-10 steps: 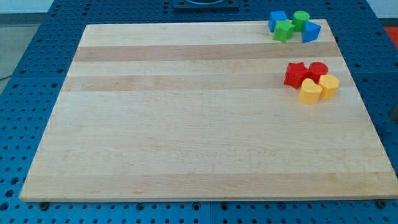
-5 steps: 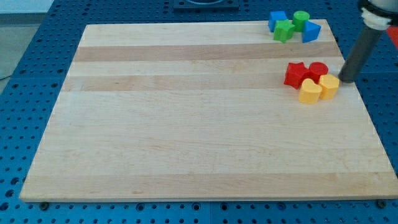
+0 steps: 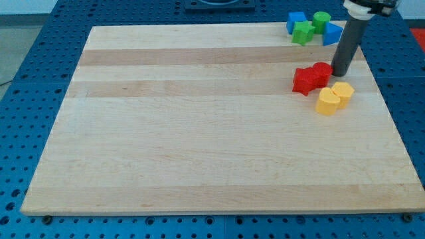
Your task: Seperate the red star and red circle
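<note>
- Our tip (image 3: 339,74) has swung in from the right edge; it now touches the red circle (image 3: 322,72), upper right.
- No claw fitted, just a rod.
- Red star (image 3: 305,81) and circle shoved left together, still touching: not separated.

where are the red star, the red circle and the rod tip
red star (image 3: 304,80), camera view, middle of its top face
red circle (image 3: 322,72), camera view, its top face
my tip (image 3: 341,74), camera view, very end of the rod, right of the red circle

Eight blocks: two red, a red star (image 3: 304,80) and red circle (image 3: 322,72); two yellow blocks (image 3: 327,102) (image 3: 343,92); two green blocks (image 3: 303,32) (image 3: 321,19); two blue blocks (image 3: 295,20) (image 3: 331,33).
</note>
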Available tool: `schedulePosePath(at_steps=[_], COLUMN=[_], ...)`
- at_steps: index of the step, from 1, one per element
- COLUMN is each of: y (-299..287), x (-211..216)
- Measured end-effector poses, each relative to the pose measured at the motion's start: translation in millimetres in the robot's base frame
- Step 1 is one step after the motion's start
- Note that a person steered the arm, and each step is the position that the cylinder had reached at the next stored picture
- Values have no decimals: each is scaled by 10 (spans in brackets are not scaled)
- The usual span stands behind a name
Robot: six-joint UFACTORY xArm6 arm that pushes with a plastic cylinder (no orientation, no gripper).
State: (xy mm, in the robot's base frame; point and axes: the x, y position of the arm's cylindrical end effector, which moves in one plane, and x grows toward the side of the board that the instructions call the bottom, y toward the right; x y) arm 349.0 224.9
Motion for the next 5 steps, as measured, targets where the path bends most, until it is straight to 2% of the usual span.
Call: schedulePosePath(at_steps=[1,3,5], y=[-287,-1028,-1892], x=[73,877,966])
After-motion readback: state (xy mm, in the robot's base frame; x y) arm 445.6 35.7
